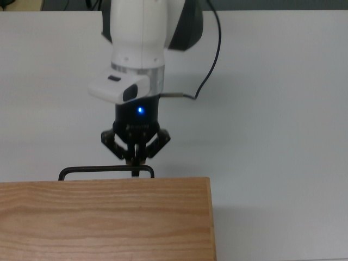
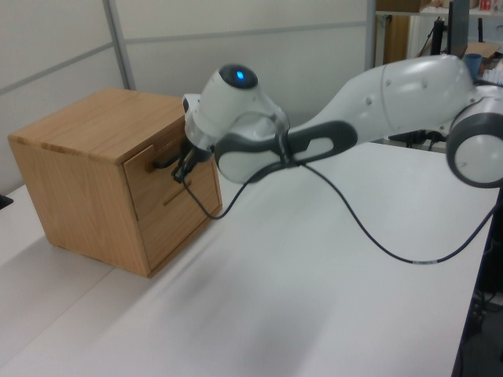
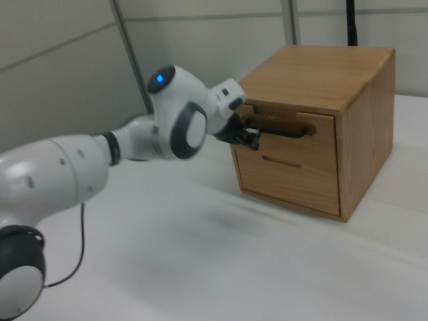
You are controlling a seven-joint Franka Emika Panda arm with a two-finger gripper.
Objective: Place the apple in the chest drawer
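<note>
Your hand [image 1: 135,161] was pressed together just before the chest drawer [image 3: 287,137]'s thin black handle [image 1: 106,171]; the oak-grain drawer was shut.

Readable text: none — no word, number or sign could be made out in any view.
Gripper [image 1: 135,161]: a faint pale marking sat on its black body below the blue light in the top view, too small to read.
Chest [image 3: 321,80]: bare oak grain — no label or print showed.
Drawer handle [image 1: 106,171]: plain black bar, unmarked.
Arm [image 2: 393,86]: white and grey shells carried no legible brand.
Table [image 1: 283,109]: plain white, with no writing.
</note>
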